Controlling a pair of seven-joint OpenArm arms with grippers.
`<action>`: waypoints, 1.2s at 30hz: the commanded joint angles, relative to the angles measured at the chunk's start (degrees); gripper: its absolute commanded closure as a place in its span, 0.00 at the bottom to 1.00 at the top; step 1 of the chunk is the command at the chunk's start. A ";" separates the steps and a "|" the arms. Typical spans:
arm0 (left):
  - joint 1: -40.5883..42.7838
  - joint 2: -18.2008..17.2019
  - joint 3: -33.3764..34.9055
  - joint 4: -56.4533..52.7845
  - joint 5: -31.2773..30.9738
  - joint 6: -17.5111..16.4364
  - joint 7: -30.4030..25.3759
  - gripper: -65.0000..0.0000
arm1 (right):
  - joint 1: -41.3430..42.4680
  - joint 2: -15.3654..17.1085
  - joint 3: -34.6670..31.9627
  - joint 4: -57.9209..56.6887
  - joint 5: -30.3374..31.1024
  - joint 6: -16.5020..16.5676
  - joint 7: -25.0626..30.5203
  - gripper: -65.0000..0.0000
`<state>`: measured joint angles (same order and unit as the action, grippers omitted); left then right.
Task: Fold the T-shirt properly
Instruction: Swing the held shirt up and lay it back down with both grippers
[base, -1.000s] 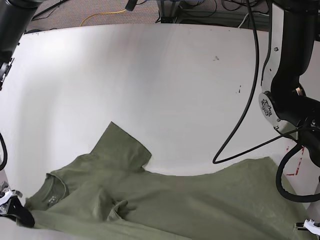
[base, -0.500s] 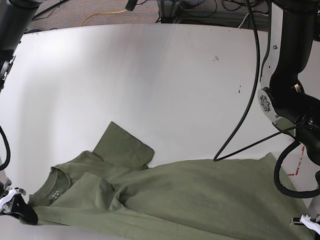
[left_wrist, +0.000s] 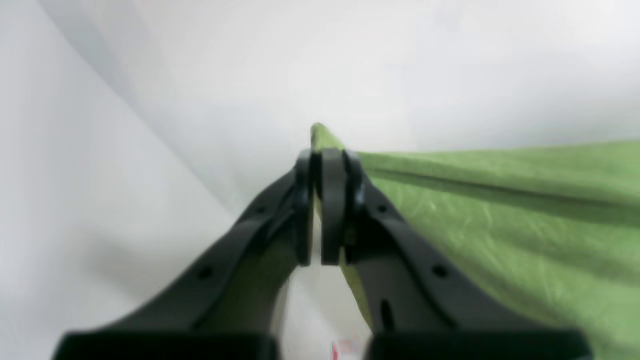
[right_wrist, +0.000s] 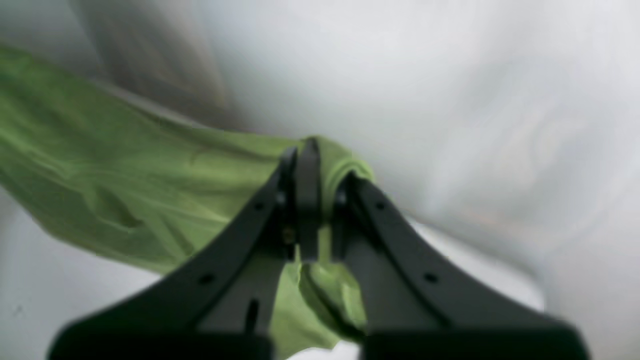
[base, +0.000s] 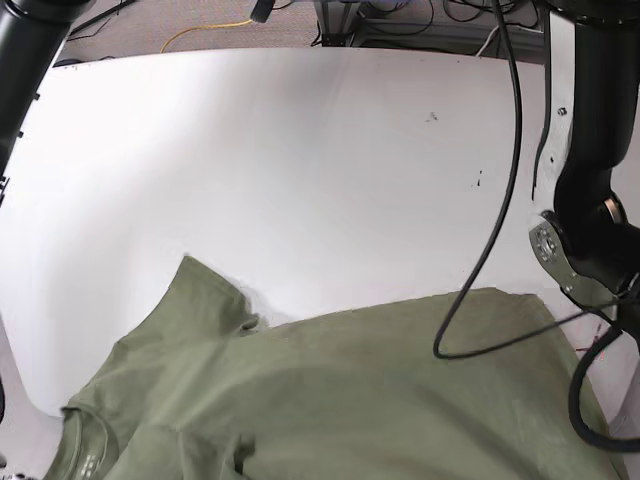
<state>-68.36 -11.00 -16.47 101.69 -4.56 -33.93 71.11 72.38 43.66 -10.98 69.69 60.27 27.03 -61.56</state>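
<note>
1. Our left gripper is clamped shut on a corner of the T-shirt; the jaws stand pressed together with a peak of green cloth poking out just above the tips
2. Our right gripper is likewise closed on the T-shirt, with a bunched fold of fabric pinched between the jaws and a lump of it hanging below them
3. From the left gripper the cloth runs off taut to one side, with a seam or hem line along it; from the right gripper it spreads away in soft wrinkles
4. In the base view neither gripper shows; we see the T-shirt spread wide across the near part of the white table, one short sleeve pointing toward the far side and the collar at the bottom corner on that view's left
5. The left arm stands at that view's right, its black cable looping down over the shirt's far edge
</note>
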 joint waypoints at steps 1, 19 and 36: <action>-4.92 -0.47 -0.01 -1.51 -0.32 0.22 -1.70 1.00 | 2.42 0.69 -1.90 0.68 1.22 -0.08 2.18 1.00; 5.81 -0.47 -0.19 2.88 -0.41 0.04 -1.44 1.00 | -3.59 5.44 2.15 0.86 7.47 -0.08 0.42 1.00; 36.67 0.06 -0.28 12.20 -0.50 -3.83 -1.35 1.00 | -46.23 0.25 26.59 10.97 7.55 1.50 0.42 1.00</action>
<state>-31.94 -10.41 -16.80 112.60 -4.95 -37.58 71.00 26.98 43.51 13.43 78.76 67.68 28.42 -62.48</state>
